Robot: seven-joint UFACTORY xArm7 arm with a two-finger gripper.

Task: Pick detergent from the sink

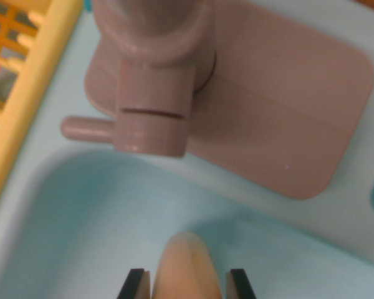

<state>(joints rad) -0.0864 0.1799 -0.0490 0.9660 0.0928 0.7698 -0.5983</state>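
In the wrist view, a peach-coloured detergent bottle (186, 265) with a rounded top stands between my gripper's (187, 285) two black fingertips (136, 284) at the bottom edge. Both fingers press against its sides, so the gripper is shut on it. Beneath lies the pale blue sink basin (93, 218). The lower part of the bottle is out of frame, so I cannot tell whether it still rests on the basin floor.
A dusty-pink faucet (153, 81) with a side handle (84, 128) juts over the basin's far rim, on its pink base plate (287, 106). A yellow dish rack (25, 93) borders the sink on the wrist view's left.
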